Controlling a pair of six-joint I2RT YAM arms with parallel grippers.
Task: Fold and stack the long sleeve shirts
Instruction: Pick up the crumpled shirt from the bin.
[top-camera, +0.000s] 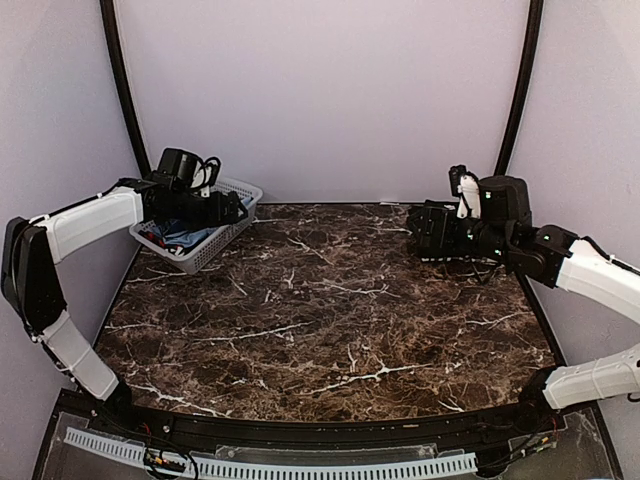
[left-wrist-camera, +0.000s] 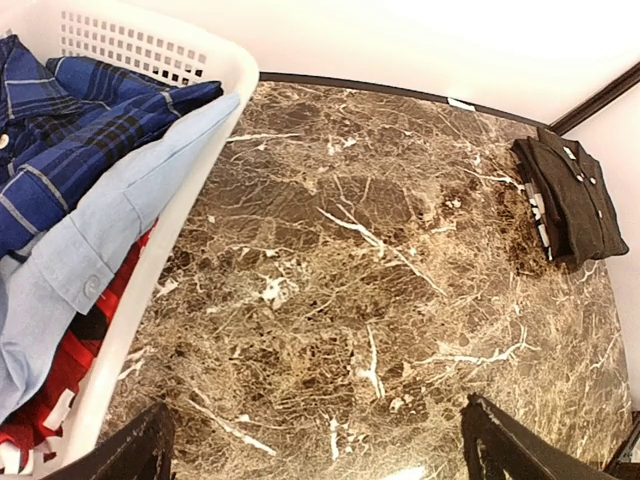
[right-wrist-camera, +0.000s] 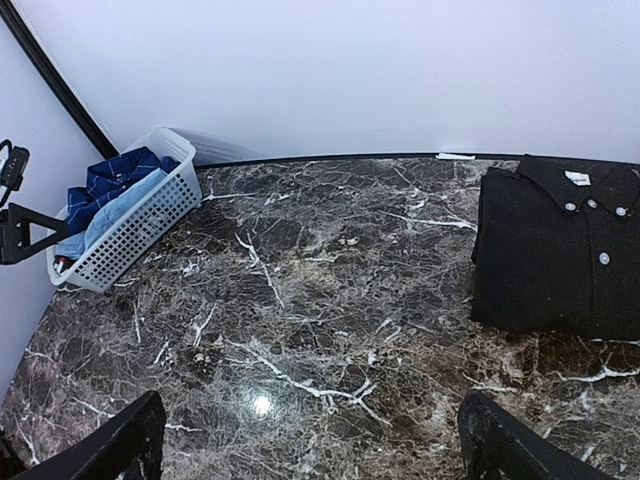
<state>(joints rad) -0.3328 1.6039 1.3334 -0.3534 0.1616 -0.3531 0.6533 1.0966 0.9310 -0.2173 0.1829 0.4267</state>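
The royal-blue plaid long sleeve shirt (left-wrist-camera: 70, 130) lies crumpled on top of the clothes in the white lattice basket (left-wrist-camera: 236, 75); the right wrist view shows it too (right-wrist-camera: 110, 180). The black long sleeve shirt (right-wrist-camera: 560, 250) lies folded flat at the table's back right, collar and white buttons up, also seen far off (left-wrist-camera: 570, 200). My left gripper (top-camera: 235, 208) hovers open by the basket's right rim, nothing between its fingers (left-wrist-camera: 130, 450). My right gripper (top-camera: 425, 232) hangs open over the back right of the table, just left of the black shirt, holding nothing.
Under the plaid shirt in the basket (top-camera: 245, 187) lie a light-blue garment (left-wrist-camera: 110, 230) and a red plaid one (left-wrist-camera: 60, 380). The dark marble table (top-camera: 320, 320) is bounded by walls at the back and sides, with black poles in the back corners.
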